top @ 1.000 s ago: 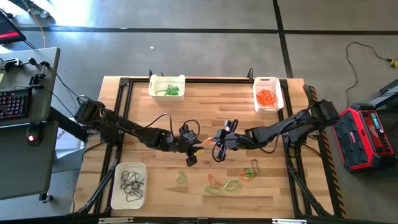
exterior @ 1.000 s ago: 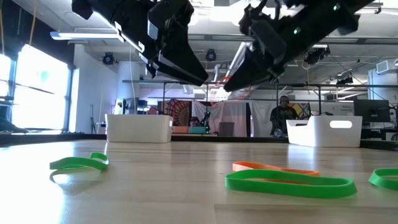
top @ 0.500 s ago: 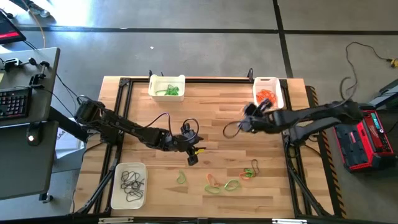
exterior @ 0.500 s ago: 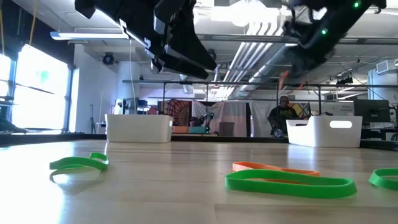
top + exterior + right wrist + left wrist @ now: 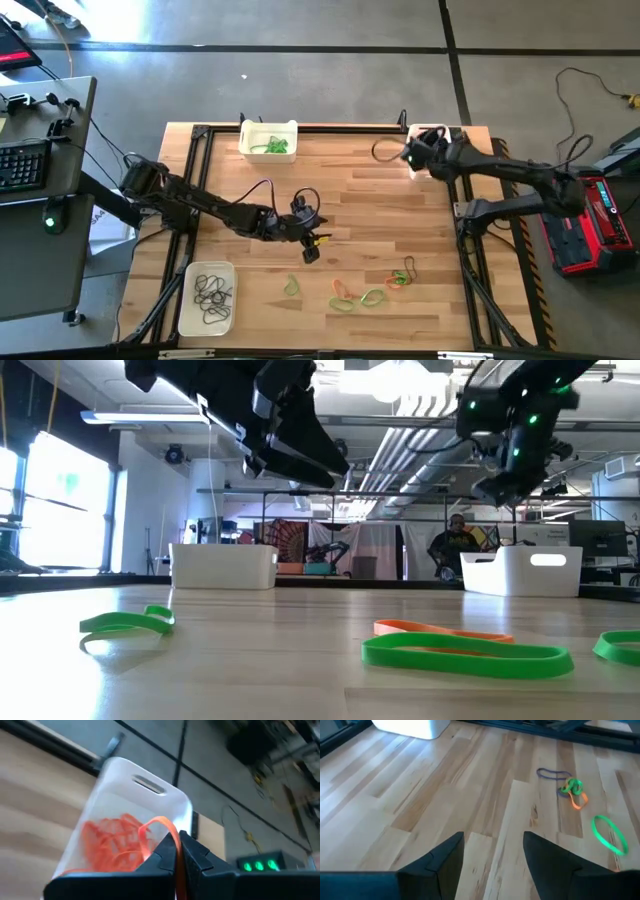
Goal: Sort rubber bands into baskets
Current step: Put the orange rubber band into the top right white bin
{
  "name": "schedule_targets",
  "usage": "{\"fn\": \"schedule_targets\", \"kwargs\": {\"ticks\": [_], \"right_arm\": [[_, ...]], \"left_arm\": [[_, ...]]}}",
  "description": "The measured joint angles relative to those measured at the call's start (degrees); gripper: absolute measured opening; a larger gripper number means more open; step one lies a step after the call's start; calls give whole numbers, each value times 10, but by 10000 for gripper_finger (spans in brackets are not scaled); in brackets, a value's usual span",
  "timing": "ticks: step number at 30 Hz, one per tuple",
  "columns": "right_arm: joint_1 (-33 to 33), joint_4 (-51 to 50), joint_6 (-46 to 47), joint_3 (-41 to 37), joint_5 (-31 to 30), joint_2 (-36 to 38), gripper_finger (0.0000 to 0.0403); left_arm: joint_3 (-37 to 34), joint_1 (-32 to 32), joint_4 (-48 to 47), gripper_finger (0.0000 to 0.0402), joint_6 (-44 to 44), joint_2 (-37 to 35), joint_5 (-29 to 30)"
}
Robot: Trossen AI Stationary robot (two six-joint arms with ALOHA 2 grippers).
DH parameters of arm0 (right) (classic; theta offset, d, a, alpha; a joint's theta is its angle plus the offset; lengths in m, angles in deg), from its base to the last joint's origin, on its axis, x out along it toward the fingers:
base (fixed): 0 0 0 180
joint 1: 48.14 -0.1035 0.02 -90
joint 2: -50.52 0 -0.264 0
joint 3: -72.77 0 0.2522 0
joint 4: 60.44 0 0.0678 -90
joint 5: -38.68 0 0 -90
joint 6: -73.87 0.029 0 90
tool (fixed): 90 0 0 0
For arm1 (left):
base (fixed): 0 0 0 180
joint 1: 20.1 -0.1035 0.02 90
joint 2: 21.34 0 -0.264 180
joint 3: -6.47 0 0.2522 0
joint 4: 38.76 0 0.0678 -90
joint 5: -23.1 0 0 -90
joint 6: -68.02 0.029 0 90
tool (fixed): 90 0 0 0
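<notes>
Up close, the right wrist view is showing what the overhead cannot: the right pincer (image 5: 176, 857) clamping shut on an orange band (image 5: 159, 827), hanging over the basket of orange bands (image 5: 142, 800) at the table's far right corner. The left pincer (image 5: 492, 852) is hovering open over bare planks mid-table (image 5: 350, 180). Loose green and orange bands (image 5: 365, 292) are lying near the front edge; one there is looking dark, possibly purple. From above, the right arm is covering most of that basket. Across the room, a person (image 5: 452, 548) is sitting.
</notes>
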Motion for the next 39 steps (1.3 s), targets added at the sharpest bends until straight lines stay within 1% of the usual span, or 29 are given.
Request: {"fn": "schedule_targets", "kwargs": {"ticks": [3, 5, 8, 11, 12, 13, 17, 20, 23, 27, 28, 30, 31, 34, 36, 37, 39], "right_arm": [[62, 30, -36, 0, 27, -19, 0], [96, 51, -57, 0, 50, -33, 0], [133, 83, -89, 0, 84, -56, 0], [159, 97, -101, 0, 104, -80, 0], [166, 99, -101, 0, 109, -87, 0], [173, 104, -102, 0, 118, -95, 0], [191, 124, -101, 0, 146, -121, 0], [192, 128, -101, 0, 150, -130, 0], [200, 140, -101, 0, 186, -133, 0], [207, 153, -97, 0, 197, -133, 0], [209, 153, -96, 0, 210, -133, 0], [220, 153, -99, 0, 259, -133, 0], [227, 152, -100, 0, 273, -133, 0], [234, 152, -111, 0, 280, -133, 9], [230, 148, -124, 0, 287, -133, 26], [229, 144, -126, 0, 288, -133, 37], [226, 141, -129, 0, 286, -132, 66]], "left_arm": [[0, -7, -5, 191, -21, 0, 2], [0, -8, -12, 172, -13, 0, 18], [0, -8, -19, 117, 9, 0, 43], [0, -8, -19, 42, 28, 0, 36], [-1, -8, -19, 22, 34, 0, 32], [-5, -8, -11, 11, 36, 0, 30], [-48, -8, 42, 11, 34, -1, 24], [-78, -8, 91, 2, 33, 0, -5], [-102, -9, 128, 2, 29, 0, -27], [-117, -9, 142, 1, 26, 0, -60], [-119, -8, 142, 1, 32, 0, -75], [-120, -3, 133, 0, 43, 0, -111], [-120, 0, 126, 0, 46, -2, -136], [-120, 5, 86, 0, 58, -18, -231], [-120, 9, 44, 0, 64, -32, -286], [-120, 13, 25, 1, 64, -38, -301], [-120, 24, -15, 1, 65, -49, -311]]}}
